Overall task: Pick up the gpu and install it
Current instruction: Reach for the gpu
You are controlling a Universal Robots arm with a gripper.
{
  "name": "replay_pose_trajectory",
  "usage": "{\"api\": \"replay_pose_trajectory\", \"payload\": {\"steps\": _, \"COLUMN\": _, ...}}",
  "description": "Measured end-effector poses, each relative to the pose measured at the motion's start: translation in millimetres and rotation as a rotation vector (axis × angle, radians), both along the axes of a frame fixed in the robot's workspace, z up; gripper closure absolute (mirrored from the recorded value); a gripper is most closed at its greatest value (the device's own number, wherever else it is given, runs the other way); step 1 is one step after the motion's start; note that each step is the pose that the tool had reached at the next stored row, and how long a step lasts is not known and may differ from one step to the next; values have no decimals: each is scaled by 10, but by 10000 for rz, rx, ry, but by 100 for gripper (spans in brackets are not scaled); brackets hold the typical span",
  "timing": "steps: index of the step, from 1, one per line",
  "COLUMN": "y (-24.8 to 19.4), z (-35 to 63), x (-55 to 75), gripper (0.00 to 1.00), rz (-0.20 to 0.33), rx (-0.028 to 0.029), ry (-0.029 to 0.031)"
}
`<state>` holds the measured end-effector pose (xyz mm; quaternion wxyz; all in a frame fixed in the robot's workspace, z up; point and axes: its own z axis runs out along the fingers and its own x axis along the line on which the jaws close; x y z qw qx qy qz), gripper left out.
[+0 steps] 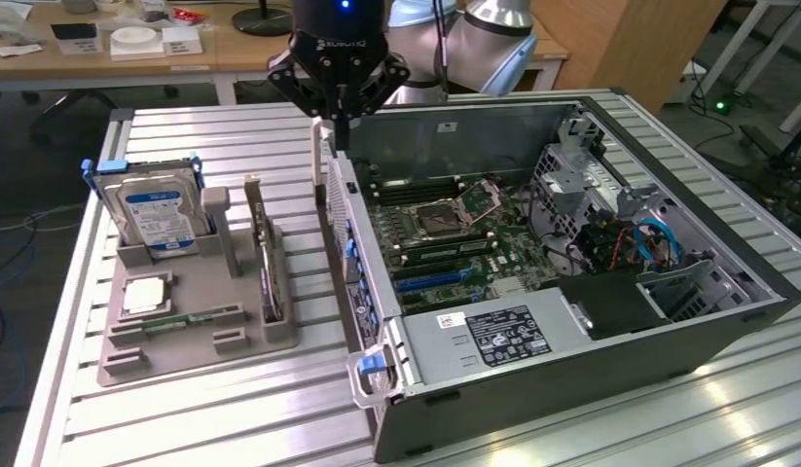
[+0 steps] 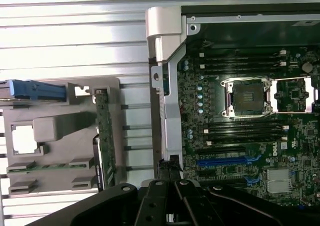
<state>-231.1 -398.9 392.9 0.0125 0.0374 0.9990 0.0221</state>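
The gripper (image 1: 338, 115) hangs clenched, seemingly empty, above the computer case's (image 1: 569, 394) rear wall. The gpu (image 1: 265, 255) stands on edge in the grey holder (image 1: 173, 355).

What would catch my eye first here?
The open computer case, on its side with its green motherboard bared, dominates the exterior view's right. The black gripper hangs shut above the case's wall nearest the holder. On the exterior view's left, a gray holder carries a blue-labelled hard drive and the gpu standing on edge.
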Motion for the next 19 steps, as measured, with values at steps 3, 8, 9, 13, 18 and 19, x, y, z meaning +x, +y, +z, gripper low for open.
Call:
{"api": "replay_pose_trajectory", "payload": {"steps": 3, "y": 0, "z": 0, "x": -15, "gripper": 90, "rz": 0, "rx": 0, "ry": 0}}
{"api": "replay_pose_trajectory", "payload": {"steps": 8, "y": 0, "z": 0, "x": -39, "gripper": 90, "rz": 0, "rx": 0, "ry": 0}}
{"api": "replay_pose_trajectory", "payload": {"steps": 9, "y": 0, "z": 0, "x": -45, "gripper": 90, "rz": 0, "rx": 0, "ry": 0}}
{"api": "replay_pose_trajectory", "payload": {"steps": 13, "y": 0, "z": -1, "x": -68, "gripper": 90, "rz": -1, "rx": 0, "ry": 0}}
{"api": "replay_pose_trajectory", "payload": {"steps": 18, "y": 0, "z": -1, "x": -90, "gripper": 90, "rz": 0, "rx": 0, "ry": 0}}
{"api": "replay_pose_trajectory", "payload": {"steps": 19, "y": 0, "z": -1, "x": -94, "gripper": 90, "rz": 0, "rx": 0, "ry": 0}}
